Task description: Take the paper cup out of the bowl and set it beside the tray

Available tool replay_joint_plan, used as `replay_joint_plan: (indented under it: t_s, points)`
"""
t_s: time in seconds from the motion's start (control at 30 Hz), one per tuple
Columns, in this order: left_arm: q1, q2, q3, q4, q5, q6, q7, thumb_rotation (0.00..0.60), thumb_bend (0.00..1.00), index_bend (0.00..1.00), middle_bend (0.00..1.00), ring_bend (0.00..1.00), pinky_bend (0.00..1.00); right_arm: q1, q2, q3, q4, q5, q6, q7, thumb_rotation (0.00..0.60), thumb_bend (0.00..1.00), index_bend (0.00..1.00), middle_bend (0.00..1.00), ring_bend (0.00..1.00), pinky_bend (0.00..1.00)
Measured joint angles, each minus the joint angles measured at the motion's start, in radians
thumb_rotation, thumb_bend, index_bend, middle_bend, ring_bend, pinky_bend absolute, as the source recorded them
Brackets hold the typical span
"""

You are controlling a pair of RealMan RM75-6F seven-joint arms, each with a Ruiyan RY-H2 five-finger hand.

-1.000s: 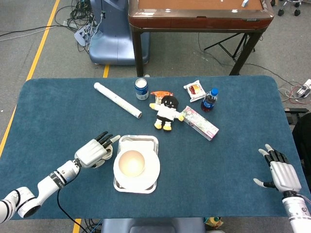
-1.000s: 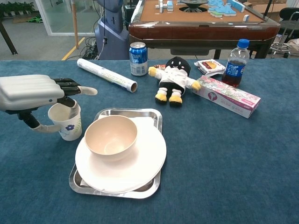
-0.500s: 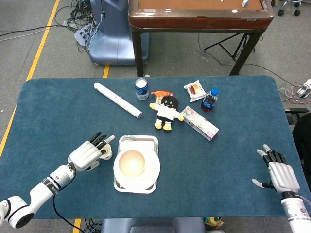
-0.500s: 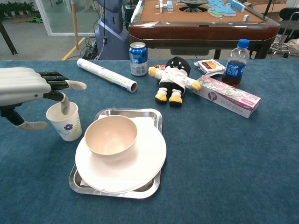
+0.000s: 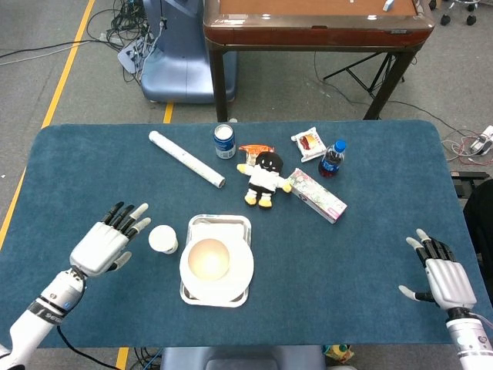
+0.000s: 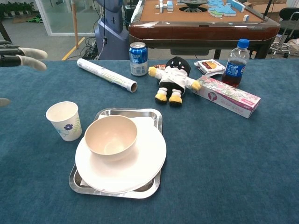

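The white paper cup (image 5: 162, 238) (image 6: 64, 120) stands upright on the blue cloth just left of the metal tray (image 5: 196, 225) (image 6: 110, 113). The tray carries a white plate (image 5: 242, 273) (image 6: 145, 161) with an empty beige bowl (image 5: 209, 258) (image 6: 111, 136) on it. My left hand (image 5: 104, 243) hovers open to the left of the cup, apart from it; only its fingertips (image 6: 29, 54) show at the chest view's left edge. My right hand (image 5: 443, 279) hovers open near the table's right front corner, far from the tray.
Behind the tray lie a foil roll (image 5: 186, 159) (image 6: 106, 74), a blue can (image 5: 224, 141) (image 6: 138, 59), a plush doll (image 5: 264, 178) (image 6: 174, 79), a snack packet (image 5: 309, 143), a bottle (image 5: 332, 158) (image 6: 235, 59) and a pink box (image 5: 316, 195) (image 6: 228, 95). A brown table (image 5: 316, 23) stands beyond.
My left hand has let go of the cup and drawn back to the left, its fingers spreading. The cup stays standing beside the tray. The right hand has barely moved.
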Motion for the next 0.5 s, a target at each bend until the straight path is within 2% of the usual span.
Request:
replay_joint_plan:
  t_s: [0.07, 0.5]
  points:
    - [0.03, 0.01, 0.001, 0.001, -0.001, 0.038, -0.032, 0.6, 0.32, 0.0, 0.0, 0.0, 0.0, -0.003, 0.002, -0.003, -0.004, -0.009, 0.007, 0.0, 0.6, 0.22, 0.0, 0.0, 0.0, 0.0]
    - [0.239, 0.015, 0.008, 0.114, -0.025, 0.274, -0.269, 0.6, 0.32, 0.0, 0.0, 0.0, 0.0, -0.024, 0.0, -0.024, -0.027, -0.068, 0.052, -0.018, 0.6, 0.22, 0.0, 0.0, 0.0, 0.0]
